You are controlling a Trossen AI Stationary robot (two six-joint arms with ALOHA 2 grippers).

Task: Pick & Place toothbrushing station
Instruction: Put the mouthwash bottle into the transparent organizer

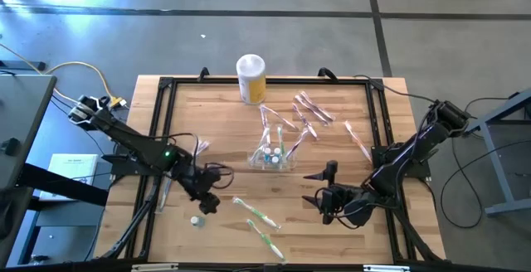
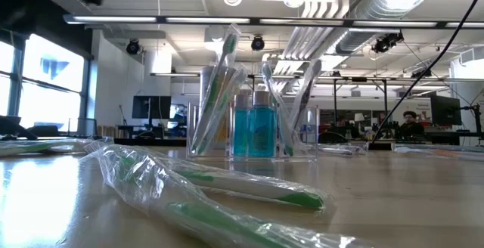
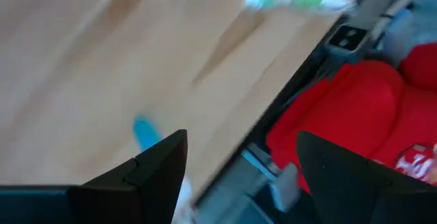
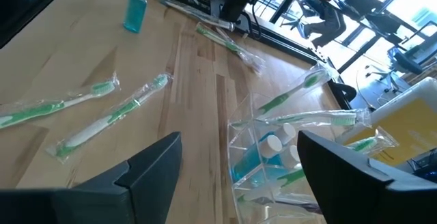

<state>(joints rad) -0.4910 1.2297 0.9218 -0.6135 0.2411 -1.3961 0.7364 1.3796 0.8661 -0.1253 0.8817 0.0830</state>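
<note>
Toothbrushing station (image 1: 274, 157) sits just right of centre of the wooden table (image 1: 224, 131) in high view, upright, clear plastic. Its long axis can't be read from above; in low view (image 2: 253, 116) it spans across the frame's middle, broad side to camera. Inside: blue mouthwash bottles (image 2: 254, 131) standing, plus wrapped green toothbrushes (image 2: 221, 82) leaning up and out toward frame top. In right wrist view the station (image 4: 300, 156) is at lower right, brushes angled out.

Left gripper (image 1: 207, 202) is lower left of centre in high view, over the table; fingers (image 3: 153, 162) spread wide, nothing between them. A small blue bottle (image 1: 196, 220) stands on the table just below-left of it, apart.

Right gripper (image 1: 319, 187) is lower right of centre, below-right of the station, not touching it; fingers (image 4: 153, 159) wide apart, holding nothing.

Two wrapped green toothbrushes (image 1: 253, 212) lie loose lower centre. Pink-wrapped brushes (image 1: 311, 108) scattered upper right. Yellow canister (image 1: 250, 77) w/ white lid stands at top centre.
</note>
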